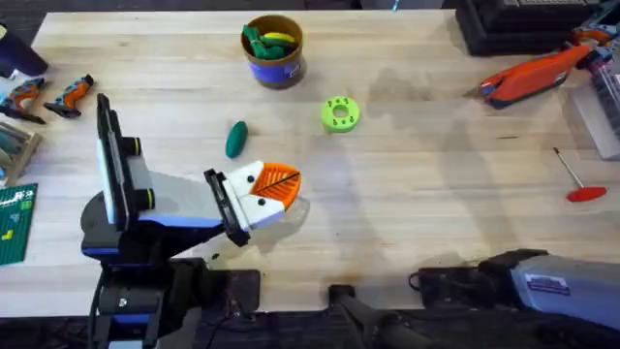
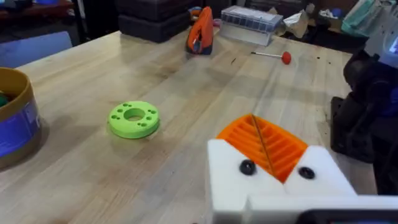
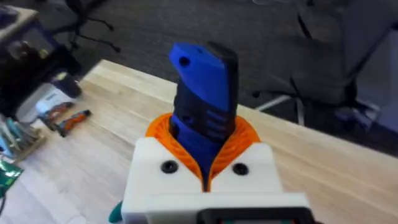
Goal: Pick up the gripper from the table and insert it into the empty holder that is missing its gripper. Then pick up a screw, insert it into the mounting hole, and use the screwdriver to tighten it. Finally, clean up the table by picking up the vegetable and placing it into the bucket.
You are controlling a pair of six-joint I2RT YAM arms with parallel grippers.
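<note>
My left gripper (image 1: 276, 184) hovers low over the table's middle, its white fingers and orange pads (image 2: 264, 143) pressed together with nothing between them. The dark green vegetable (image 1: 236, 139) lies on the wood just beyond it. The blue bucket (image 1: 273, 50) stands at the back centre with green and yellow items inside; its side also shows in the left wrist view (image 2: 15, 118). My right gripper (image 3: 205, 146) is shut on the blue screwdriver (image 3: 205, 81), which stands upright between the orange pads. The loose gripper piece, the holder and the screw are out of view.
A lime-green disc (image 1: 339, 113) lies right of the vegetable. A thin red-handled screwdriver (image 1: 579, 179) lies at the right edge, with an orange tool (image 1: 533, 76) and dark boxes at the back right. Small orange tools (image 1: 48, 97) lie at the far left.
</note>
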